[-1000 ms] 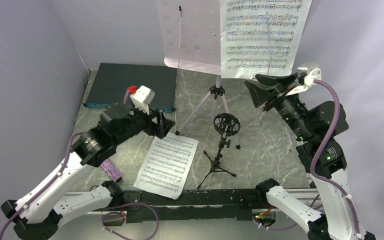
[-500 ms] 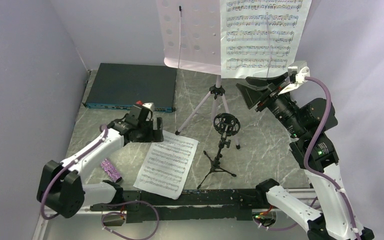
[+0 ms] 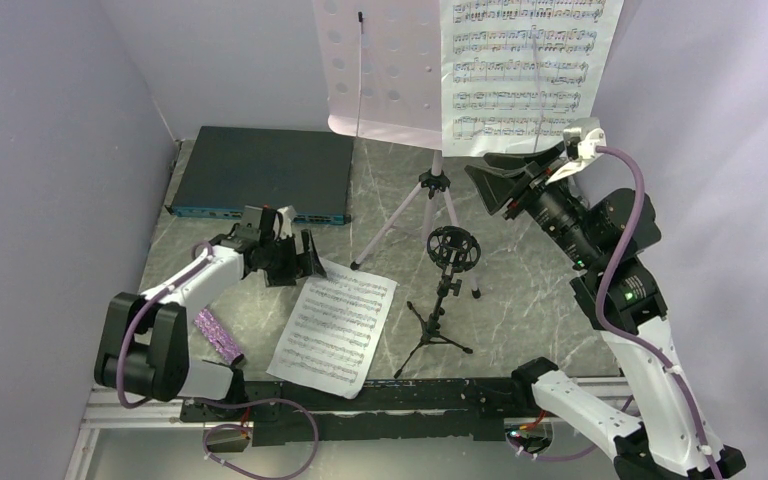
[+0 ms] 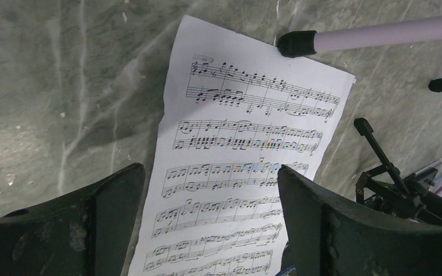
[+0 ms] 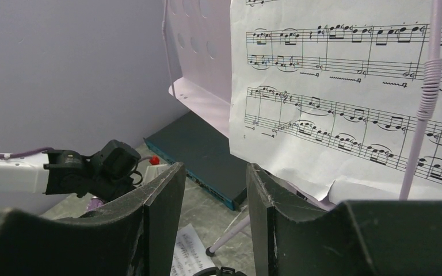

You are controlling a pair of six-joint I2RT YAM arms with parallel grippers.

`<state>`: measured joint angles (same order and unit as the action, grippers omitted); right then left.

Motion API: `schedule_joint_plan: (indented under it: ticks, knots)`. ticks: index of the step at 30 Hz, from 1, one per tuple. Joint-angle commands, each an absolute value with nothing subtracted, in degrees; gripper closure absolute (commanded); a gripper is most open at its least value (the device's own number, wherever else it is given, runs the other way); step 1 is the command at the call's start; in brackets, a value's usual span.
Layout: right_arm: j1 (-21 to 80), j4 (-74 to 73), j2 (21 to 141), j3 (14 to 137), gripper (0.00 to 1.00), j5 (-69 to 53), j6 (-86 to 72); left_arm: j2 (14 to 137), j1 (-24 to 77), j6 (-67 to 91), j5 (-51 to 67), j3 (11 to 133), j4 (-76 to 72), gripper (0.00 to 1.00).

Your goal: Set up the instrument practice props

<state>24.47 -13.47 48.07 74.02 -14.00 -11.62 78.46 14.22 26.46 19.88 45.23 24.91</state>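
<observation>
Two sheet-music pages: the upright page (image 3: 530,70) on the one music stand (image 3: 380,70) at 12 o'clock, the flat page (image 3: 335,322) under the wide-spread left end effector (image 3: 305,262). Right end effector (image 3: 490,185) narrow, empty. Only the top view shows the one microphone (image 3: 218,337), at 8 o'clock.

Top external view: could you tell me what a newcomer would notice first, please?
The tall lilac music stand at the back, one sheet-music page on its right half, stands out first. A second page lies flat on the table, the left pincer open by its far left corner. The black mic stand beside it is empty.
</observation>
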Motion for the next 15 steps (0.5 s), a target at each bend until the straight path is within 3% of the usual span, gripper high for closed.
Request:
schedule_joint_plan:
  ticks: [1,15]
  knots:
    - [24.7,-10.03,48.49,74.09,0.53,-13.88,-11.8,81.52,13.84,25.81,23.99,45.5,22.09,0.11]
    - [24.73,-9.56,48.95,73.93,0.52,-14.11,-11.67,86.48,13.93,26.17,29.68,43.46,17.61,0.21]
